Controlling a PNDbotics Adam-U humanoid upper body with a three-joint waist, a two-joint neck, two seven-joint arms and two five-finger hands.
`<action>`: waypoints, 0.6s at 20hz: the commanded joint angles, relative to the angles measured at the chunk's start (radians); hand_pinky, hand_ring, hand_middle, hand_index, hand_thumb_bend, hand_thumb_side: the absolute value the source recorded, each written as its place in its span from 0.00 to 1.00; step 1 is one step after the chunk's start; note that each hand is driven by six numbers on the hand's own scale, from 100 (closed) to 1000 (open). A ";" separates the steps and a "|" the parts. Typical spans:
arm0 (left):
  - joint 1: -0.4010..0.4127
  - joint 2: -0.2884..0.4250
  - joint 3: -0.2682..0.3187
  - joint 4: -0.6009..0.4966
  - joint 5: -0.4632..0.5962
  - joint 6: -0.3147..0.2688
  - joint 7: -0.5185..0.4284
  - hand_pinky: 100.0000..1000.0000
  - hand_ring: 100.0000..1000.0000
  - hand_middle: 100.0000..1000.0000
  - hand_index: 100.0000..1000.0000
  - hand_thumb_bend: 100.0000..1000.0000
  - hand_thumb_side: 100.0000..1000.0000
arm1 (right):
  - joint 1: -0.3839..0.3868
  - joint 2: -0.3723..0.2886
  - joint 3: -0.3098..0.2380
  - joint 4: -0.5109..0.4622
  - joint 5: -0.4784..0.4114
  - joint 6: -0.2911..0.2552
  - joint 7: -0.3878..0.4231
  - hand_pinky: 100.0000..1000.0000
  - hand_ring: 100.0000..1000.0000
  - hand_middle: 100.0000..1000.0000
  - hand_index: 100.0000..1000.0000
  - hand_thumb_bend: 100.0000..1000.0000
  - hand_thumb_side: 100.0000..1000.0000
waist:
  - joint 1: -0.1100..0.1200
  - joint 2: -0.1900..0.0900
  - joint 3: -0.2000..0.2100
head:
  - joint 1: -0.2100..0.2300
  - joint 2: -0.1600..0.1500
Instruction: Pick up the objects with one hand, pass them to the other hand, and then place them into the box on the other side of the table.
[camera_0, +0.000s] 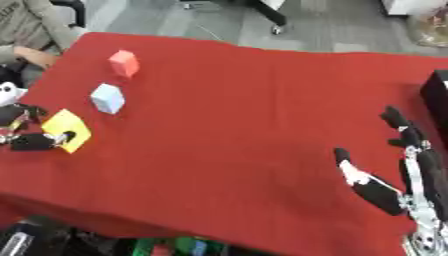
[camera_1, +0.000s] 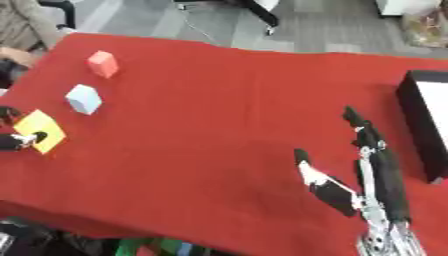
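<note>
On the red cloth-covered table three small blocks lie along the left side: an orange-red cube farthest away, a pale blue cube nearer, and a flat-looking yellow block closest to the robot. The left hand is at that yellow block by the table's left edge, with its dark fingers still open and the thumb reaching over the block, so it does not have hold of it yet, and the block looks not yet lifted off the cloth. The right hand hovers over the right side of the table with its fingers straight and spread apart from the thumb, holding nothing. The black box with a pale inside stands at the right edge, just beyond that hand, and no block shows inside it. The task seems barely begun: the first pick is under way, and the handover and all three placements remain.
</note>
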 joint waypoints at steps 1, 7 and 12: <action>-0.009 0.014 0.008 -0.003 0.002 0.002 -0.003 0.73 0.64 0.66 0.85 0.36 0.62 | -0.013 0.001 -0.002 -0.007 -0.002 -0.002 -0.007 0.68 0.86 0.82 0.99 0.37 0.44 | 0.003 -0.006 -0.001 | 0.001 -0.003; -0.007 -0.006 0.015 -0.008 0.016 0.017 0.046 0.69 0.54 0.54 0.76 0.18 0.23 | -0.013 0.003 -0.002 -0.002 -0.003 -0.004 -0.010 0.68 0.86 0.82 0.99 0.36 0.45 | 0.002 -0.005 -0.002 | 0.003 -0.003; -0.007 -0.028 0.033 -0.050 0.110 0.030 0.159 0.66 0.43 0.40 0.63 0.00 0.07 | -0.014 0.003 -0.002 -0.004 -0.003 -0.005 -0.009 0.68 0.86 0.82 0.99 0.36 0.45 | 0.000 -0.003 0.001 | -0.001 -0.003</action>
